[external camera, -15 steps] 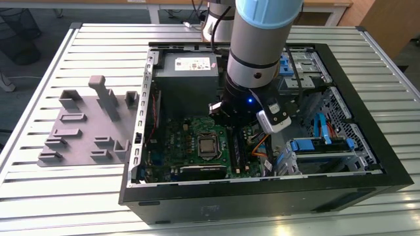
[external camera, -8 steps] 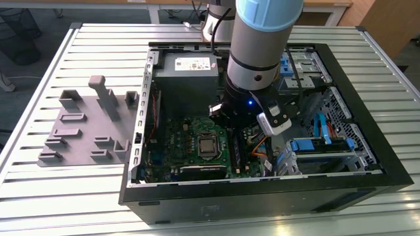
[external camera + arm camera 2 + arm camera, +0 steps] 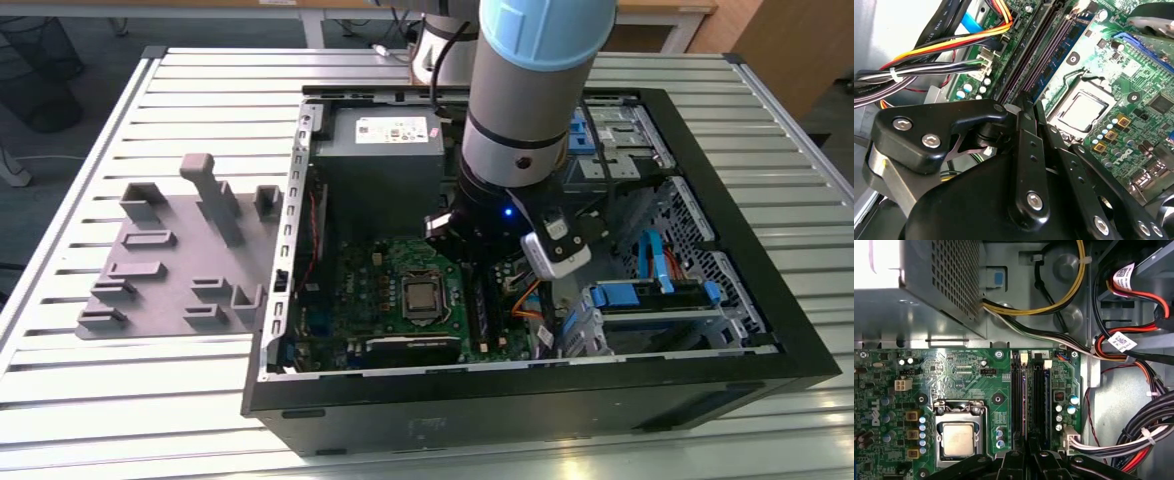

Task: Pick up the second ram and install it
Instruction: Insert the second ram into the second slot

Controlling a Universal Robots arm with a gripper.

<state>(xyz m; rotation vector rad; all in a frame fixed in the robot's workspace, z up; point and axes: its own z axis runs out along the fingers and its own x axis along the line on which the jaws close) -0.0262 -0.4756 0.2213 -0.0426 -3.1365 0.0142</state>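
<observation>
In the exterior view, saw the gripper [image 3: 497, 262] low inside the open computer case [image 3: 747, 330] on the bench [image 3: 80, 400], right over the green board [image 3: 360, 290]. Saw the grey holder [image 3: 167, 270] beside the case, on the exterior view's left, with no stick in it.

In the second wrist view, found the gripper [image 3: 1026, 107] just above the long black slots [image 3: 1029, 65]. Looked as if the jaws sat close together, but could not tell if they were clenched, or if anything was pinched between them. Spotted one blue-green stick [image 3: 1064, 50] already sitting in the slot nearest the silver chip [image 3: 1081, 110]. Could not tell which ram that was.

In the first wrist view, saw the gripper lined up along the slots, with bundles of wires [image 3: 1134, 435] near on one side.

Seemed to be the putting-in step, not the picking-up step. Guessed the second ram was at the jaws, hidden from sight. Called for a stick held straight over its slot, an even push down, and no bumping the wires
</observation>
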